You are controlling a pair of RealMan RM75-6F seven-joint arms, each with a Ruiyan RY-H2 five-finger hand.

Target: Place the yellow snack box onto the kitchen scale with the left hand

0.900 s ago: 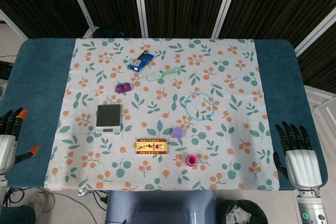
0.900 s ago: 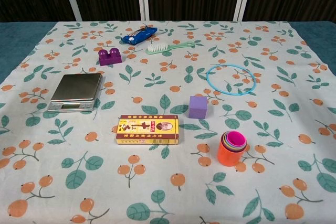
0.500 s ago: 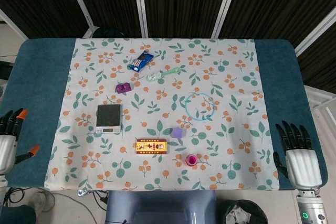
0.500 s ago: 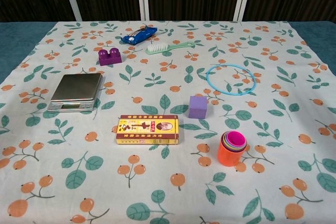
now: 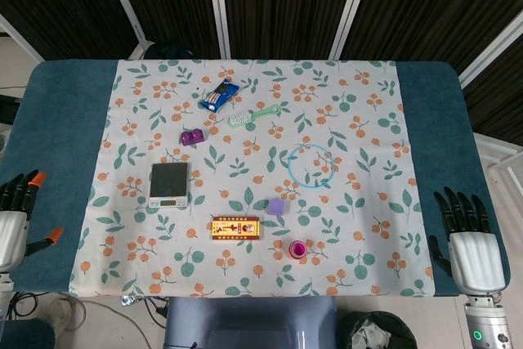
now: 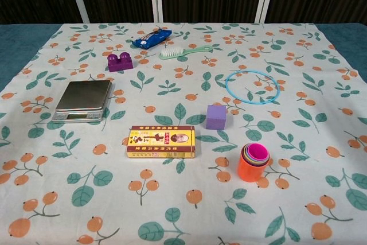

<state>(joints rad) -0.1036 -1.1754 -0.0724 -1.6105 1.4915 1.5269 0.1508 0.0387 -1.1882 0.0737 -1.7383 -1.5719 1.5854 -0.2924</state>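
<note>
- On the floral cloth [image 5: 359, 104], the yellow snack box [image 6: 161, 142] is seen lying flat near the front-centre, untouched, with the kitchen scale [image 6: 82, 100] at about ten o'clock from it and a clear gap between them.
- At the table's left edge, the left hand [image 5: 11, 222] is seen only in the head view; its fingers are spread and nothing is held.
- At the right edge, the right hand [image 5: 470, 244] is likewise shown with fingers apart and empty.
- Compared with a moment ago, both hands are found in nearly the same place in the head view; no object on the cloth is displaced.
- From this it is judged that the reach has not begun: the box remains to be grasped, lifted and carried toward ten o'clock.
- A purple cube [image 6: 216, 116] is noted at two o'clock from the box, and nested cups [image 6: 253, 162] at four o'clock, both away from the path to the scale.
</note>
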